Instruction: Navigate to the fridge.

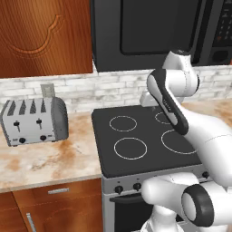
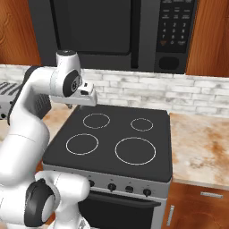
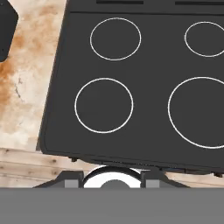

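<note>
The arm (image 2: 27, 120) is folded above the stove (image 2: 112, 138), hand high above its front left part, out in front of the microwave (image 2: 112, 31); whether the gripper is apart or together cannot be told. A toaster (image 1: 34, 120) stands on the counter (image 1: 45, 158) left of the stove.

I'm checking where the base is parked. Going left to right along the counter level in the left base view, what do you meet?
Toaster → bare stretch of marbled countertop → black stovetop, with the robot's arm partly over its right side.
</note>
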